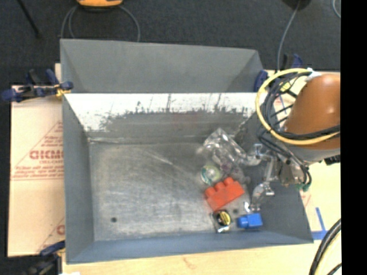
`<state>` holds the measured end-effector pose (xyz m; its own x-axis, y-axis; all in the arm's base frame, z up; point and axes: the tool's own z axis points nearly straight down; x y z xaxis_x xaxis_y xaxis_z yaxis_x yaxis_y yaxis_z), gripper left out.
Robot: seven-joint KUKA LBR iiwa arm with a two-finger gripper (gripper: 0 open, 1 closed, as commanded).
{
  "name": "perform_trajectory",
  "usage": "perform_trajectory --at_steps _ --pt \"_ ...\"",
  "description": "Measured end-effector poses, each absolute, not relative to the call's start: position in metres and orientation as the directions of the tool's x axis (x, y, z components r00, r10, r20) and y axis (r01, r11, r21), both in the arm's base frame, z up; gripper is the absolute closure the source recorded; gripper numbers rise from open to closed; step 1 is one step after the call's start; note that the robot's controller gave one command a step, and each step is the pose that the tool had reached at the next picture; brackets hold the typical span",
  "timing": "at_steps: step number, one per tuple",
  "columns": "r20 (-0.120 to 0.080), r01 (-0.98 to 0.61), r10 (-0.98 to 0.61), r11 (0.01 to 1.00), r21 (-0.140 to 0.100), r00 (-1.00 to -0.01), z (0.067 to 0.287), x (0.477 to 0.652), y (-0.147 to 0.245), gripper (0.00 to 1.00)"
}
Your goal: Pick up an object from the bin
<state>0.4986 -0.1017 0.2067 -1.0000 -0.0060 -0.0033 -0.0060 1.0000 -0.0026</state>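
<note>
Red brick (pixel 225 192) beside hand (pixel 260 195), blue block (pixel 250 221) below, clear plastic (pixel 221 145) behind.

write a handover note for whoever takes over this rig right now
Gripper: low at the right side of the bin, just right of the red block, close to the small blue piece; nothing seen in its grasp.
Other things nearby: crumpled clear plastic, pale ball, black-and-yellow piece.
Done: nothing picked yet.
Left: grasp one thing and lift it out.
</note>
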Motion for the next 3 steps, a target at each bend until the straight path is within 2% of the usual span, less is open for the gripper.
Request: perform_trajectory --at_steps 1,2,3 --pt "-0.009 -0.073 -0.073 0.997 -0.001 -0.997 0.087 0.510 -0.111 0.00" --pt "-0.005 -0.075 -0.075 0.997 -0.001 -0.997 0.085 0.509 -0.112 1.00" --pt "-0.010 -0.099 -0.099 0.995 -0.005 -0.995 0.152 0.513 -0.126 1.00"
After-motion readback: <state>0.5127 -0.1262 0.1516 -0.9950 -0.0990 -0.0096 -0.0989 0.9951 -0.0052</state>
